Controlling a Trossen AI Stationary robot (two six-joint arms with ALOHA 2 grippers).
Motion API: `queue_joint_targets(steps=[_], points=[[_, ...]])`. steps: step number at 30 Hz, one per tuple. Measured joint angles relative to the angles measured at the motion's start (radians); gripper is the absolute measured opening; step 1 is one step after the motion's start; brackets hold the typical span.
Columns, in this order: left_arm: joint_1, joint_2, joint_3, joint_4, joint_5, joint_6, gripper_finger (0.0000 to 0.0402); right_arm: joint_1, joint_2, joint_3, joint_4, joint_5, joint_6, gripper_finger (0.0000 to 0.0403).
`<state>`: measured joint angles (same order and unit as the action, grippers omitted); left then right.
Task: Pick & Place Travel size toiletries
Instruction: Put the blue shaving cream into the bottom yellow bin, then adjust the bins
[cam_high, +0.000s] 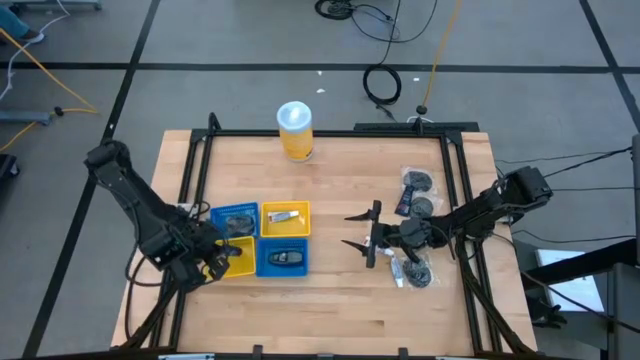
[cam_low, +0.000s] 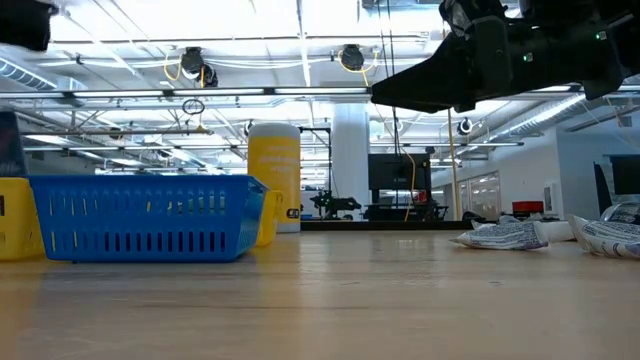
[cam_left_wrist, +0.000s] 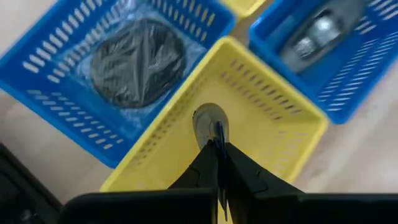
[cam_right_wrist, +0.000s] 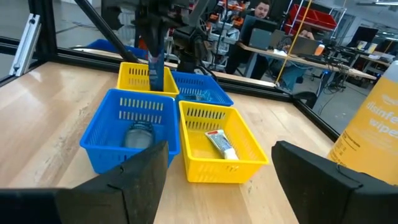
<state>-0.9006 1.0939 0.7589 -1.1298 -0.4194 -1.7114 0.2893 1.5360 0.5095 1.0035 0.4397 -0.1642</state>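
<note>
Left claw (cam_left_wrist: 217, 146) pinching silvery item (cam_left_wrist: 209, 121).

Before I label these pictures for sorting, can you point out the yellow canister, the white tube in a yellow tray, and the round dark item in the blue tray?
yellow canister (cam_high: 296, 139), high view, on its yellow side.
white tube (cam_right_wrist: 219, 144), right wrist view, mid-body.
round dark item (cam_left_wrist: 137, 61), left wrist view, centre of its wrapped top.
</note>
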Motion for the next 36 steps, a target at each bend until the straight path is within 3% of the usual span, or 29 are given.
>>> queue_joint_targets(steps=[6, 12, 16, 22, 27, 31, 36], points=[[-0.005, -0.003, -0.096, 0.144, -0.003, 0.008, 0.0007, 0.0, 0.0, 0.0, 0.002, 0.0, 0.0, 0.0279], [-0.005, -0.003, -0.121, 0.172, 0.005, 0.032, 0.0011, 0.0, 0.0, 0.0, 0.002, 0.002, 0.008, 0.0279], [-0.005, -0.003, -0.121, 0.171, 0.035, 0.05, 0.0062, 0.0, 0.0, 0.0, 0.002, 0.002, 0.007, 0.0279], [0.025, -0.071, -0.116, 0.129, 0.212, 0.059, 0.0182, 0.0, 0.0, 0.0, 0.002, 0.003, 0.014, 0.0279], [0.112, -0.166, -0.114, 0.131, 0.176, 0.145, 0.0235, 0.0, 0.0, 0.0, 0.002, 0.003, 0.014, 0.0279], [0.246, -0.169, -0.113, 0.131, 0.162, 0.298, 0.0213, 0.0, 0.0, 0.0, 0.002, 0.003, 0.014, 0.0279], [0.432, -0.11, -0.113, 0.199, 0.299, 0.524, 0.012, -0.001, 0.0, 0.0, 0.002, 0.003, 0.018, 0.0279]])
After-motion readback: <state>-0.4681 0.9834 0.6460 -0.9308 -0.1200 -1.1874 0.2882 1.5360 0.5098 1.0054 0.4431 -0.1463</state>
